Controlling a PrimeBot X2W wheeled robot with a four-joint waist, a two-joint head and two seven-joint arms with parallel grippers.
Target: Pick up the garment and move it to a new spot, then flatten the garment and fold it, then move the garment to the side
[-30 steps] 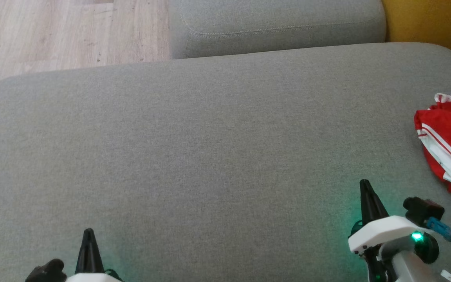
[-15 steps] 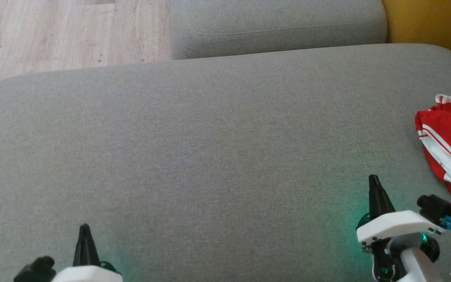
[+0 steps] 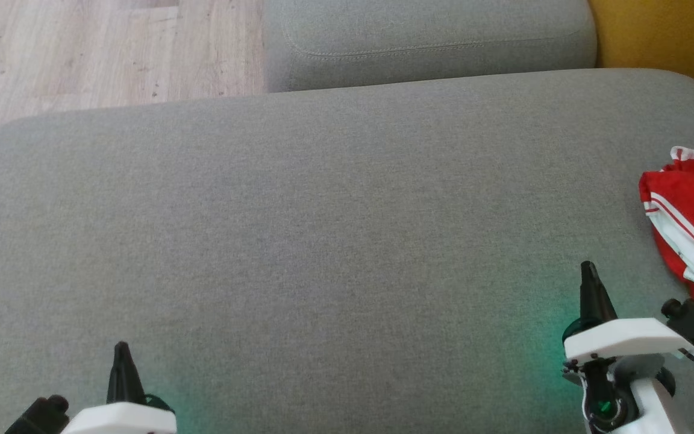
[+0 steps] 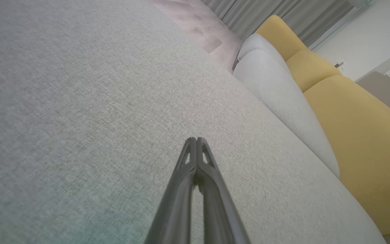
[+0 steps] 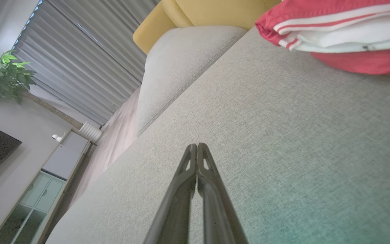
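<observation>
The garment (image 3: 693,223) is red with white stripes and lies folded at the right edge of the grey sofa cushion (image 3: 323,229); the right wrist view has the garment (image 5: 344,30) at its upper right. My right gripper (image 3: 588,268) is shut and empty, hovering over the cushion to the left of the garment without touching it. In its own wrist view the right gripper (image 5: 197,146) has its fingers pressed together. My left gripper (image 3: 121,348) is shut and empty at the lower left, far from the garment. The left gripper (image 4: 196,139) also has both fingers together over bare fabric.
A second grey cushion (image 3: 425,36) lies beyond the big one. Wooden floor (image 3: 82,48) lies at the upper left. A yellow sofa part (image 3: 666,36) stands at the upper right. Curtains (image 5: 90,51) and a plant (image 5: 2,74) are in the background.
My right gripper has moved up and to the right, closer to the garment. My left gripper has drifted slightly left and up. The garment lies as before.
</observation>
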